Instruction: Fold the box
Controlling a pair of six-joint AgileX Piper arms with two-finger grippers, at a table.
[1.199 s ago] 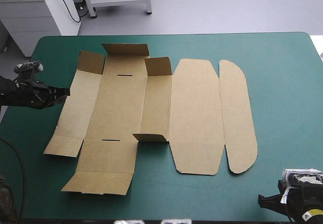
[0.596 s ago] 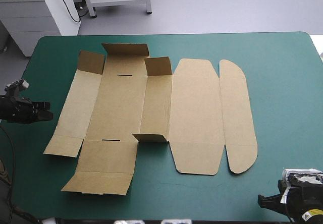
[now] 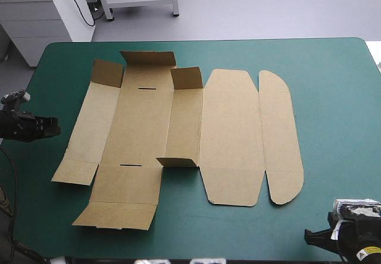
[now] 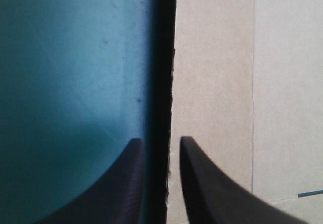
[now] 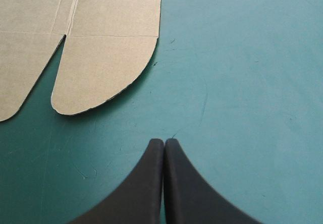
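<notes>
**High view.** The brown box (image 3: 178,127) lies spread open on the teal-green tabletop (image 3: 333,97), left of centre and mostly flat. Three short flaps stand up along its far edge, and one low wall stands near its near edge. The left end effector (image 3: 52,127) sits at 9 o'clock of the box, near its left edge but apart from it. The right end effector (image 3: 314,236) is at about 5 o'clock, well apart, by the tabletop's near right corner. Finger gaps cannot be read from here.

**Left wrist view.** The black fingers (image 4: 212,183) stand a narrow gap apart with nothing between them. The box's cut edge runs straight ahead at 12 o'clock, with a dark shadow alongside. Board lies on one side and bare cover on the other. A crease in the board shows here.

**Right wrist view.** The fingers (image 5: 192,183) are pressed together into one point and hold nothing. A rounded flap (image 5: 101,72) of the box lies ahead at about 11 o'clock, clear of the tip, with bare cover between them.
</notes>
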